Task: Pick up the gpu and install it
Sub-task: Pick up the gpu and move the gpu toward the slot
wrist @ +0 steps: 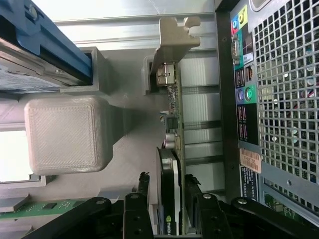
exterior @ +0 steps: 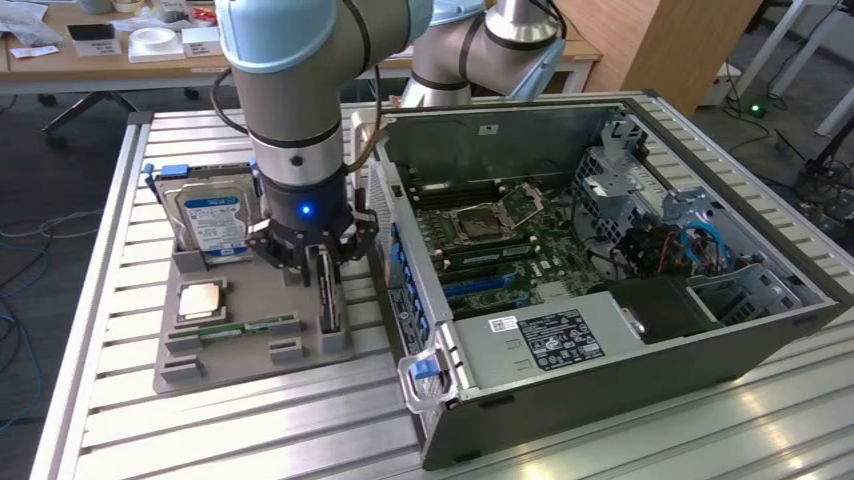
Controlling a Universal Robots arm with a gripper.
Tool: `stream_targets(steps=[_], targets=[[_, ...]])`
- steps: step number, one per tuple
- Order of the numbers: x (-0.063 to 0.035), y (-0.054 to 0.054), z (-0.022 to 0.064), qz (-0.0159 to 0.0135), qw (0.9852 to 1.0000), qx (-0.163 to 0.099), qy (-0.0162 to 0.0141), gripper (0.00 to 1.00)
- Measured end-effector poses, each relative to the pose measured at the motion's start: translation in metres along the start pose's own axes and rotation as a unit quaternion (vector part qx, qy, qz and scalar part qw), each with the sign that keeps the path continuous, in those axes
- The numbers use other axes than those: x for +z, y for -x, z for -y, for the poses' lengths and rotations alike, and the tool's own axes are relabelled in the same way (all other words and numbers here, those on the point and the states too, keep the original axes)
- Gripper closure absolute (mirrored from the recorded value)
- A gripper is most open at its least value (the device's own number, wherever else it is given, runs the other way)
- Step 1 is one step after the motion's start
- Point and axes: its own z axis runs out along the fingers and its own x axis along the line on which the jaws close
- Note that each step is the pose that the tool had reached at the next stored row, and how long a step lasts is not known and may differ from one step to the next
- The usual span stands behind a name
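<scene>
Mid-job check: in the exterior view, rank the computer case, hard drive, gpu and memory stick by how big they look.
1. computer case, by far the largest.
2. hard drive.
3-4. gpu and memory stick: too close to rank; the gpu stands edge-on, so both show as narrow strips.

Silver-grey jointed arm [exterior: 296,90], blue wrist light, black tool [exterior: 324,268].

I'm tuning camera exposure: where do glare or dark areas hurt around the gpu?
Exterior view: bright glare streaks the table; the gpu stands dark under the gripper. Wrist view: the table beyond the gpu's bracket is washed out white, and the black fingers read as near silhouettes.
</scene>
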Motion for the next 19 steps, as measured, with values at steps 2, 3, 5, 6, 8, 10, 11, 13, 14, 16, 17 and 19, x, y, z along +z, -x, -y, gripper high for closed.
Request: stream_targets(steps=[2,3,5,6,8,10,11,13,14,16,17,19], targets=[[0.0,0.0,0.0,-0.0001,1.0,0.0,-0.0001,0.58],[0.0001,0.0001,-0.0001,0.0,1.0,0.0,0.0,0.58],[0.0003,0.0013,-0.0002,0.0001,1.0,0.0,0.0001,0.58],[0.0003,0.0013,-0.0002,0.0,1.0,0.0,0.0001,0.58],[0.0003,0.0013,-0.0001,0.0,1.0,0.0,0.0,0.58],[0.0005,0.0015,0.0004,0.0,1.0,0.0,0.0,0.58],[0.0006,0.0015,0.0007,0.0,1.0,0.0,0.0,0.58],[0.0013,0.0014,0.0009,0.0,1.0,0.0,0.0,0.58],[0.0017,0.0014,0.001,0.0,1.0,0.0,0.0,0.58],[0.0018,0.0014,0.001,-0.0001,1.0,0.0,-0.0001,0.58],[0.0021,0.0014,0.001,0.0,1.0,0.0,-0.0001,0.58],[0.0028,0.0015,0.0008,0.0,1.0,0.0,0.0,0.58]])
